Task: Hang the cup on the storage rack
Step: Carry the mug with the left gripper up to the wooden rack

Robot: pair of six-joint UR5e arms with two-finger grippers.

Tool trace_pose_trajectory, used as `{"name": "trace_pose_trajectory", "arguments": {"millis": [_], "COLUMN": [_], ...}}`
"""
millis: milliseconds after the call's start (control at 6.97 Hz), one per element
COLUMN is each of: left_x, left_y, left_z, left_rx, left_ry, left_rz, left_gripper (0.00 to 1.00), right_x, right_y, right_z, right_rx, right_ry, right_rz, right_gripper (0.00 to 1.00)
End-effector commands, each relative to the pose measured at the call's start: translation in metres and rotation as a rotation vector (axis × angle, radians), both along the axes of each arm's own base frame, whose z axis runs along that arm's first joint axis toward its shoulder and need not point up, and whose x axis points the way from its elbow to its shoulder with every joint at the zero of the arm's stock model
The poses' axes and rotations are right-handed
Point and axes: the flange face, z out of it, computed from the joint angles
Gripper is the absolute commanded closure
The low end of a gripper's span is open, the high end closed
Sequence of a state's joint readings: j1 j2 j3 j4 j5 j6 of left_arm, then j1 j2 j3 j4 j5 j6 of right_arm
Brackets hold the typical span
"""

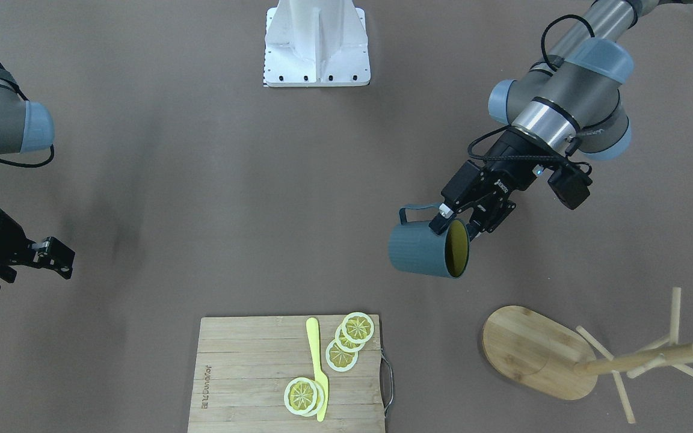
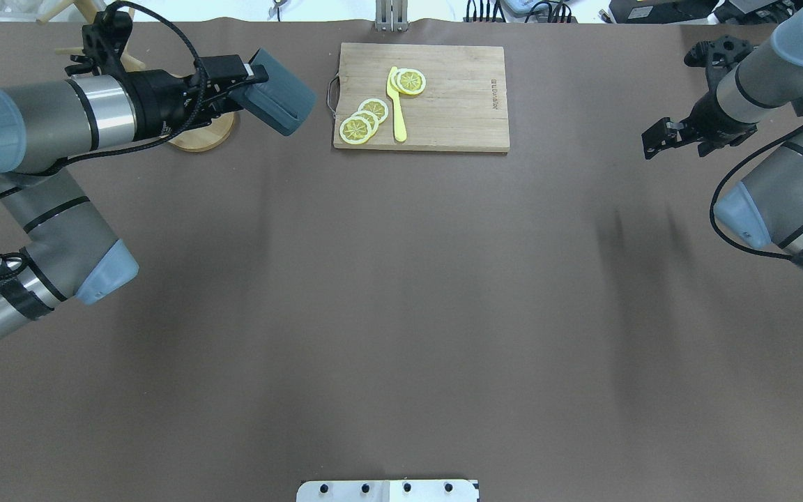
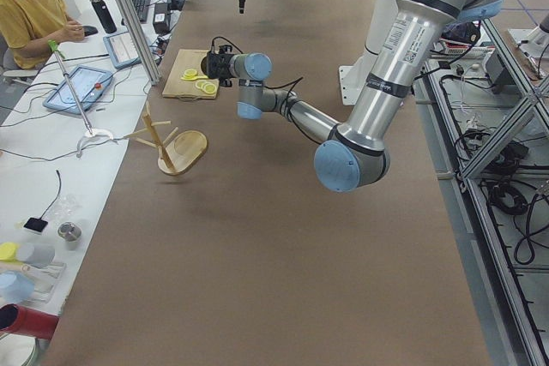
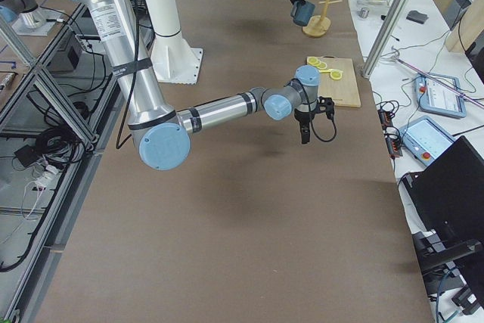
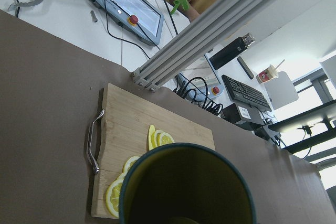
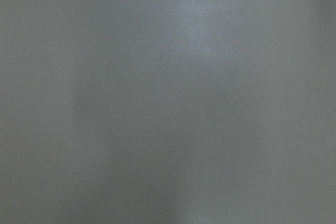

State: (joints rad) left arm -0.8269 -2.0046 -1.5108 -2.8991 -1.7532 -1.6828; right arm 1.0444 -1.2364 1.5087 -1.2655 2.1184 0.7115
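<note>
Front-facing view: the left gripper clamps the rim of the cup, which is held sideways above the table, mouth toward 3 o'clock, handle at 11. The storage rack stands at 4 o'clock from the cup, nearest this arm.

Overhead view: the right gripper hangs far off at 3 o'clock; its jaws are wide open.

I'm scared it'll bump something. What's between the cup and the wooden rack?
Nothing. In the front-facing view, only bare brown table separates the cup and the storage rack.
</note>
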Motion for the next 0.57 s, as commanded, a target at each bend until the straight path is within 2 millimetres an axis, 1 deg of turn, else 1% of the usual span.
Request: {"name": "trace_pose_trajectory", "arguments": {"millis": [0,287,430], "left_x": [-0.018,-0.054,-0.062], "left_y": [-0.010,-0.033,-0.041], "left_z": [0.030,0.040,0.048], "left_rx": [-0.066,-0.143,-0.174], "left_ry": [0.130,0.243,0.284], "left_rz": [-0.009,-0.046,-0.056], "left_gripper": [1.00,1.00,1.00], "right_x": [-0.001,0.000,0.000], "right_y": [-0.001,-0.001,-0.001], "right_z": [-0.002,-0.002,-0.002], "right_rx": [0.004,0.006,0.005], "right_ry": [0.000,0.001,0.000], "right_rz": [0.001,0.003,0.004], "right_gripper": [0.00,0.00,0.00]}}
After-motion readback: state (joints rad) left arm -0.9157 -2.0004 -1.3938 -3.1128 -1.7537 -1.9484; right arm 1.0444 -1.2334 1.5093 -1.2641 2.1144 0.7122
